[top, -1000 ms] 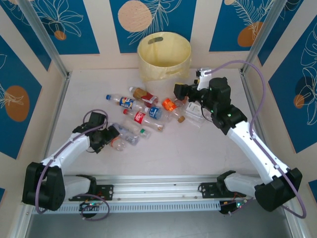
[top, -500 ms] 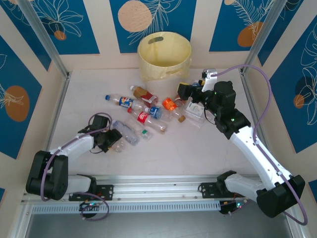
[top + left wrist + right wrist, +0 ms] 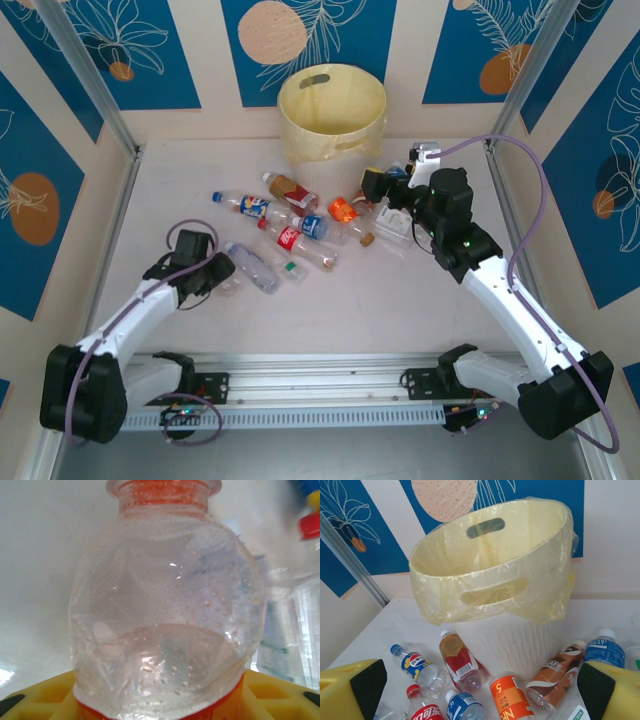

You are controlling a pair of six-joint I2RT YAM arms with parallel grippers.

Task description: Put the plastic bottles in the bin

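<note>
Bin (image 3: 332, 108): pale yellow, film-lined, at the far edge of the worktop (image 3: 420, 300). No bottle shows in the visible part of its interior. Plastic bottles (image 3: 288, 237): apparently all still to move, strewn in front of the bin, several crowded at its foot. Left gripper (image 3: 220, 272): fingers pressed on either side of a crushed clear bottle (image 3: 165, 615) at the pile's near edge. Right gripper (image 3: 373, 186): fingers spread wide, empty, over an orange-labelled bottle (image 3: 511, 697). Obstacles: bin's tall wall; neighbouring bottles lying close together.
</note>
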